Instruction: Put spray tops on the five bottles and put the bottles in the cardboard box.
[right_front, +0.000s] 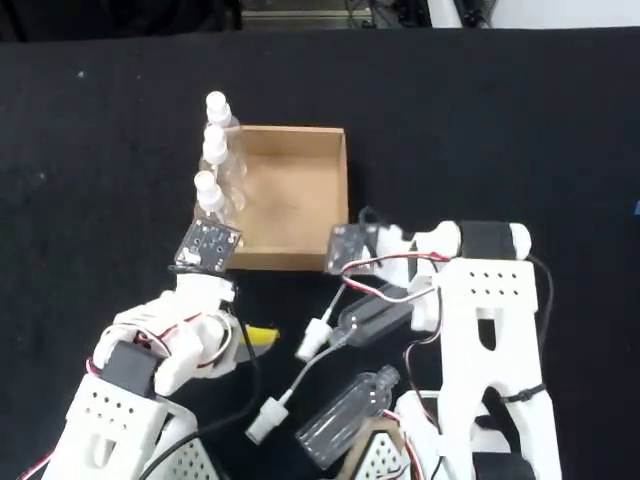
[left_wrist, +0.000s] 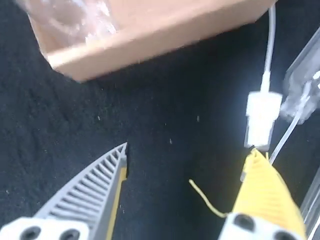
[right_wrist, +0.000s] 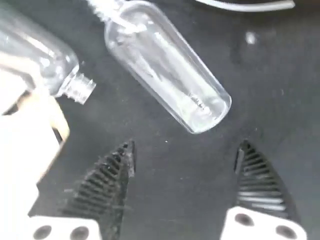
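Cardboard box (right_front: 285, 260) sits near the centre of the desk (right_front: 100, 120). Three capped bottles (right_front: 213, 145) stand upright inside it along its 9 o'clock wall. At the box's 5 o'clock a fourth, uncapped bottle (right_front: 378, 314) lies on its side. Beyond that lies an uncapped bottle (right_front: 345, 412), with a loose spray top (right_front: 264, 421) at its 9 o'clock.

Left tool (left_wrist: 189, 152): fingers spread wide, holding nothing, over bare desk near the box's 6 o'clock wall.

Right tool (right_wrist: 186, 147): spread wide, empty, just short of the fourth bottle's base.

It looks like a robotics lab bench: a black-cloth tabletop (right_front: 90, 120) carries two white printed arms (right_front: 495, 330) with exposed wiring (right_front: 392, 293).
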